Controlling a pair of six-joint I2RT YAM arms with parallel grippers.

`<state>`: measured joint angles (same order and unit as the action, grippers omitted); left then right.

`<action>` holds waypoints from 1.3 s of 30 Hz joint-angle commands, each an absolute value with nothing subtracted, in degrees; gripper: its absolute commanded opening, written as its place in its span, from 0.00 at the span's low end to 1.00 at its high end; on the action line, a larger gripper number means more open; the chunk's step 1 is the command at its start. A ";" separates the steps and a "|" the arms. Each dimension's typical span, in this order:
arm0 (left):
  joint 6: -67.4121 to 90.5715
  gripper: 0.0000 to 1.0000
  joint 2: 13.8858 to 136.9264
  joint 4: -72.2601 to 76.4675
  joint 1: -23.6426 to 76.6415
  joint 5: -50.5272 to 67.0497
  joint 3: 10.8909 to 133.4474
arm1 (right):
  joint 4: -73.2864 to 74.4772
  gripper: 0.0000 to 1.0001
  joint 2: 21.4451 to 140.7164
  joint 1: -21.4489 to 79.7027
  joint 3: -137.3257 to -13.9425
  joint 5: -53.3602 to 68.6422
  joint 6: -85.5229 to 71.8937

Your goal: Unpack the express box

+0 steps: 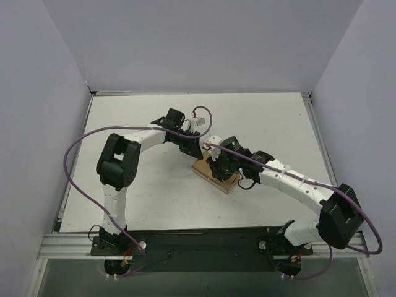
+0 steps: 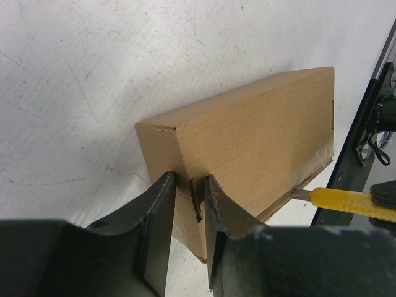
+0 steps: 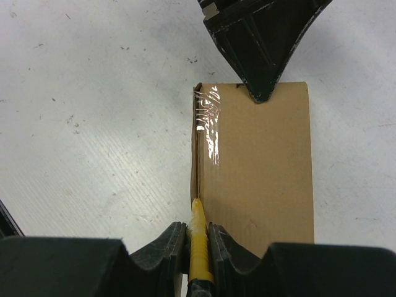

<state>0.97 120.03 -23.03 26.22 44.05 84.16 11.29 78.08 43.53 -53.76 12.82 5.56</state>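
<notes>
The box [image 1: 215,174] lies flat near the middle of the table [image 1: 148,185]. Your left gripper [image 2: 190,187] rests part open against one end of the box. Your right gripper [image 3: 198,232], at the opposite end, is clamped on a yellow knife [image 3: 199,250], its tip in the seam along one long top edge, below shiny tape [image 3: 208,120].

So the small oblong brown cardboard mailer box [image 1: 205,168] is lying flat near the middle of the white bench [image 1: 266,117], turned at a slant to the bench edges, plain kraft colour all over. Lid's shut, and there's a strip of shiny clear tape, kinda wrinkled, along one long top edge near an end. The seam on that same edge looks slightly gapped.
</notes>
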 commanded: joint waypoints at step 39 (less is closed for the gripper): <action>-5.54 0.31 124.19 -26.19 26.19 35.51 85.78 | 26.27 0.00 65.13 43.24 -47.11 13.36 8.52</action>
<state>-0.93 120.90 -25.41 26.22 44.31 86.08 19.79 68.20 43.53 -48.03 13.76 8.88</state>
